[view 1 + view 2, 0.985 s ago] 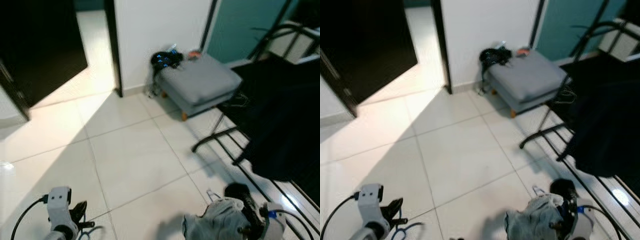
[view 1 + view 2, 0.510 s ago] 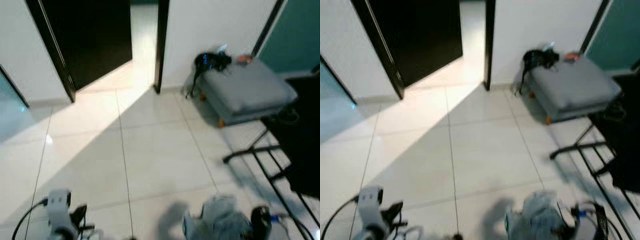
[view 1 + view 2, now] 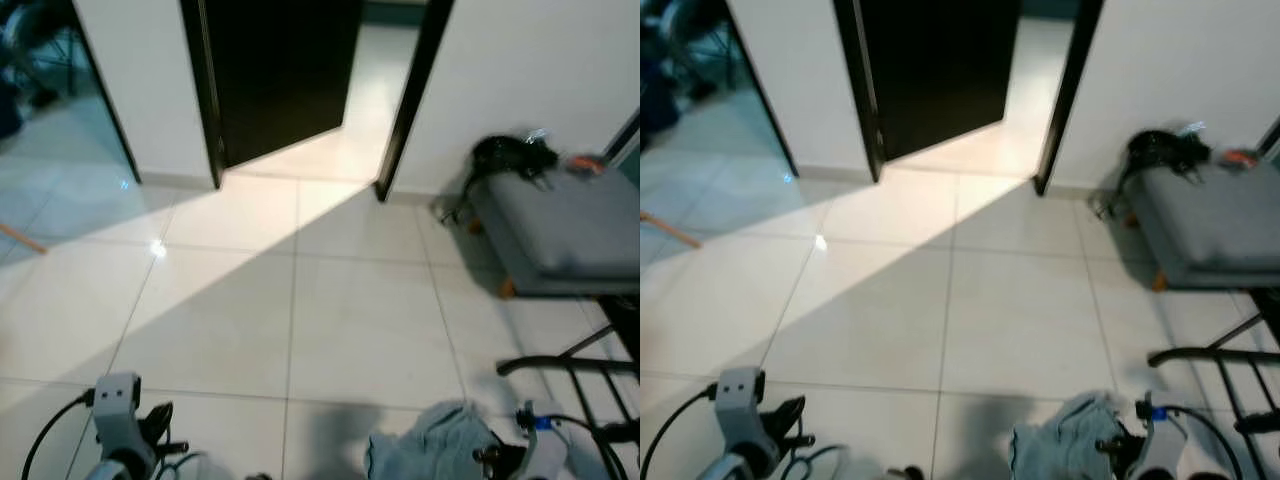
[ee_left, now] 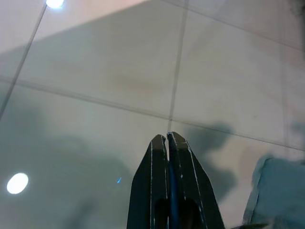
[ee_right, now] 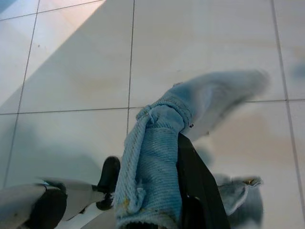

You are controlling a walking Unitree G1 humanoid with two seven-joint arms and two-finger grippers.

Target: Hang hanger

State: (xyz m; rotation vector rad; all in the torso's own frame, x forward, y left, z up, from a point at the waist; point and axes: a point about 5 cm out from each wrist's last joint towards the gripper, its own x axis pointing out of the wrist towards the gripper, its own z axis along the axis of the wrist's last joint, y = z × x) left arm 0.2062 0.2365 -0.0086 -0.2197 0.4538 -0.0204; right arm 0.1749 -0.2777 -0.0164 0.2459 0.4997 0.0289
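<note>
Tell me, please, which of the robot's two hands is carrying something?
Both: the right hand's black fingers are shut on a pale blue denim cloth held above the white tiled floor. The left hand is shut on a thin blue hanger.

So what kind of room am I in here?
Likely a home hallway or laundry corner: tiled floor, an open dark doorway, a grey ottoman by the wall, and a black rack's legs at the right.

The floor (image 3: 360,320) is smooth, glossy pale tile that mirrors light spots and shadows. The right hand (image 5: 190,181) has matt black fingers clamped on a light blue garment (image 5: 152,157), a coarse, ribbed woven cloth with a rough hem. The left hand (image 4: 167,143) shows smooth, faintly shiny black plastic fingers pressed together. The ottoman (image 3: 570,225) wears matt grey fabric.
</note>
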